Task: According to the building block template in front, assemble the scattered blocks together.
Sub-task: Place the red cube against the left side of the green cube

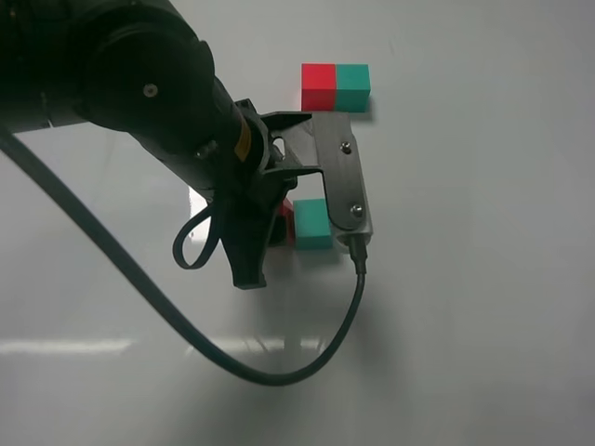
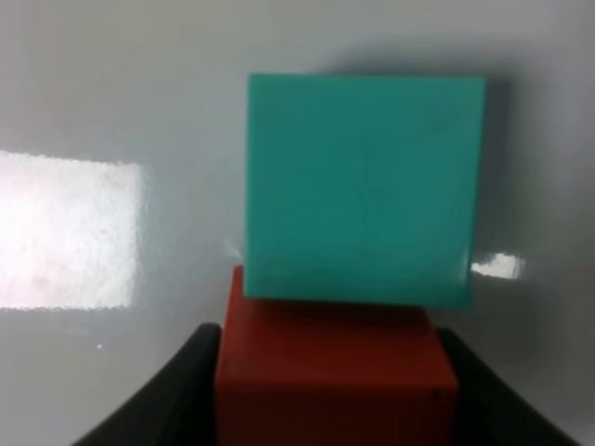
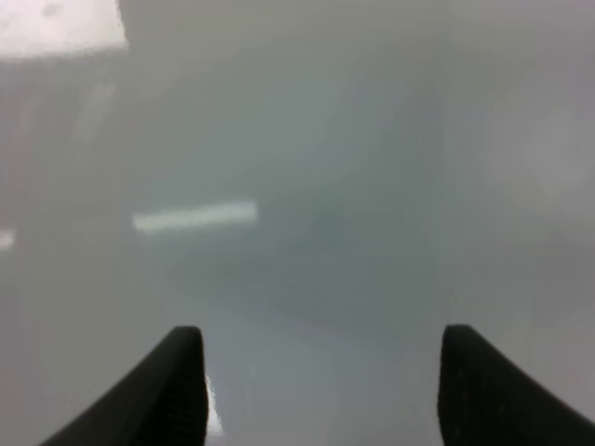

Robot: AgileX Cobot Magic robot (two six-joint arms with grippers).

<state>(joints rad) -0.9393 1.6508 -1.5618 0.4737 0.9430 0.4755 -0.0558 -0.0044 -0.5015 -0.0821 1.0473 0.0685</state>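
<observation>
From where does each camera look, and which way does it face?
Exterior high: sits high above, facing down on the white tabletop; shows the left arm and the red-and-teal joined bar.
Left wrist: rides on the left arm, looking along the left gripper, whose fingers flank the matte red cube beside the matte teal-green cube.
Right wrist: looks past the open right gripper at tabletop.
Shared: exterior and left wrist both show both cubes.

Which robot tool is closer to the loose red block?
Left. The left tool has the red block between its fingers, next to the green block. The right tool is away from it; its camera shows only table.
</observation>
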